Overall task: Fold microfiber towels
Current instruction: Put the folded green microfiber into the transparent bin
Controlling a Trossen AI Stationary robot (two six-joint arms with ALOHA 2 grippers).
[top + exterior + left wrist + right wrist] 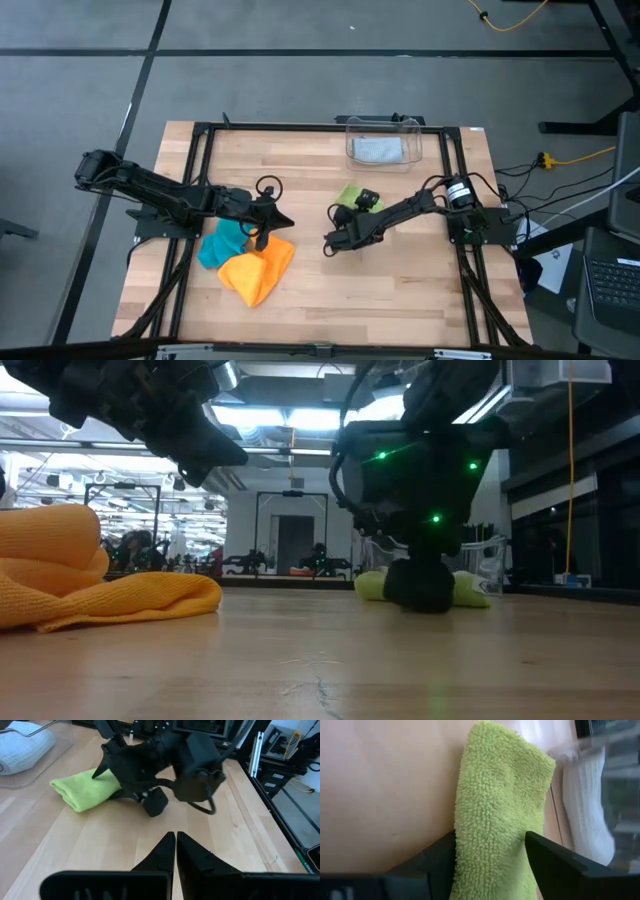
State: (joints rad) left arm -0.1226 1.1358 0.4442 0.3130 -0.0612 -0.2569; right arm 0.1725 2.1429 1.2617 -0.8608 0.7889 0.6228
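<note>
A folded lime green towel (349,191) (495,800) lies flat on the table near the middle. My right gripper (490,842) (352,203) points slanting down at it toward the far edge, open, one finger on each long side. A grey towel (377,150) lies folded in the clear bin (412,138). A teal towel (220,245) and an orange towel (260,272) lie crumpled at the near left. My left gripper (175,837) (283,220) hovers shut above the table just right of them, holding nothing. My right gripper straddles the near end of the lime green towel (485,865), its fingers (550,860) close along both long sides. The fingers slant down from the near side and lie along the towel. The towel rests on the table. Whether the fingers touch it, I cannot tell.
The clear bin stands at the far edge, just beyond the green towel. Black frame rails (200,180) run along the table's left, right and far sides. Bare wood (400,290) lies toward the near right.
</note>
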